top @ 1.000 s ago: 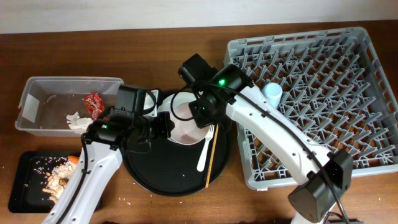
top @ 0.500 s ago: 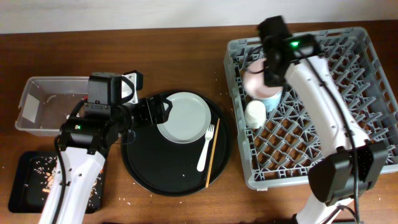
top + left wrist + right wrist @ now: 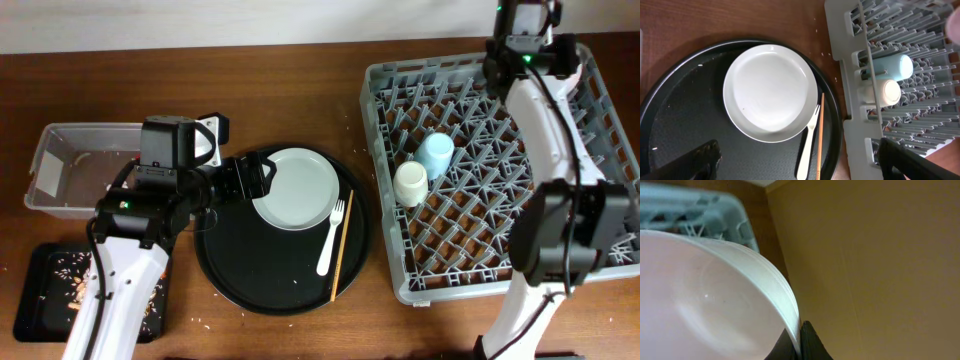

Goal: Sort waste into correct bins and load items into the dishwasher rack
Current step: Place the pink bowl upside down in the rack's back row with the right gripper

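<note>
Brown wood table (image 3: 280, 70); pegged plastic rack (image 3: 455, 283); smooth curved bowl (image 3: 700, 295).

We've got a brown wooden table (image 3: 280, 100) here, grain running left to right, filling nearly the whole overhead view. Along the far edge there's a strip of plain pale wall (image 3: 200, 20). A few white crumbs (image 3: 205, 322) dot the wood at the near left, and a few more show in the left wrist view. Light's soft and even, shadows blurry. The right wrist view is mostly a flat tan surface (image 3: 880, 270) with a faint upright seam; we can't tell what it is.
</note>
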